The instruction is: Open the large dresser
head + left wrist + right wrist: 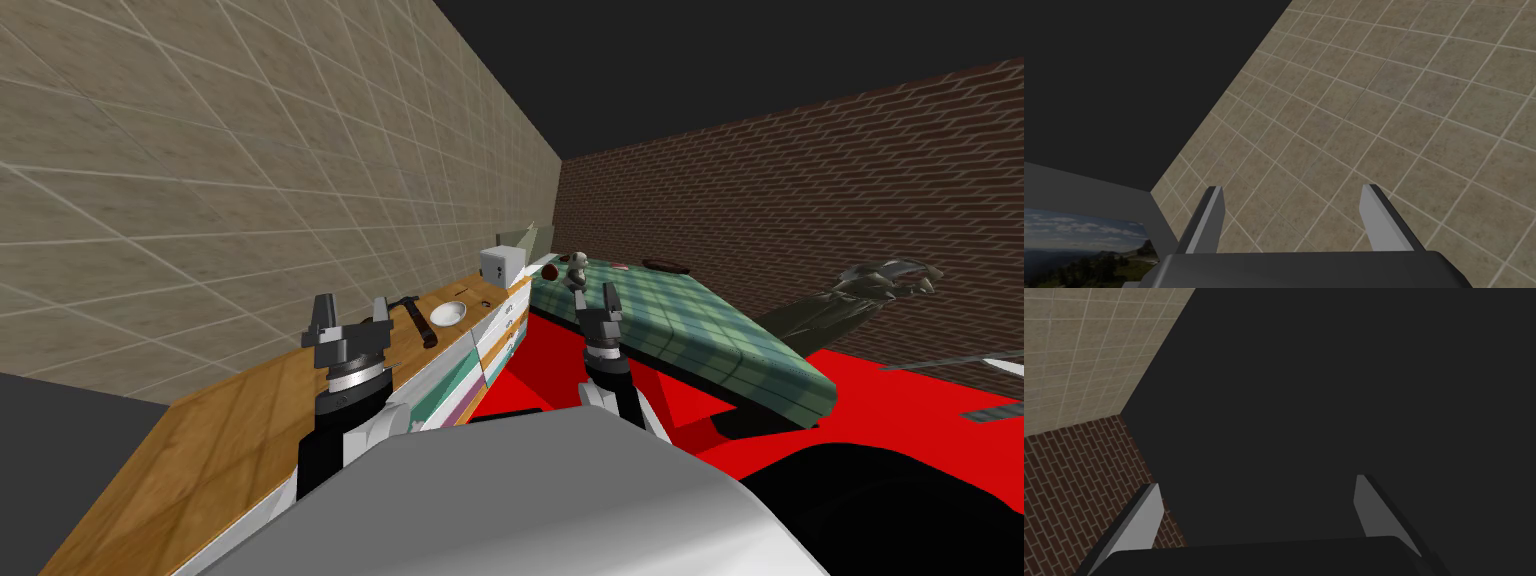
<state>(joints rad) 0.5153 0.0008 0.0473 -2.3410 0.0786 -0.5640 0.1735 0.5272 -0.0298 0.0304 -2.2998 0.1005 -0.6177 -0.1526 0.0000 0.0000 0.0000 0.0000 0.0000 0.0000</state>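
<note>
I judge the job not yet begun: the dresser (230, 420) runs along the wall on my left, untouched, while my left gripper (351, 305) hangs above it and my right gripper (597, 295) above the red floor, both spread wide and empty.

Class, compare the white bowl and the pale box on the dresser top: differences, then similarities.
The bowl is round and low; the box is square-edged and taller. The bowl is open-topped; the box is closed. The bowl sits nearer the robot than the box. Both are pale and rest on the dresser top.
</note>
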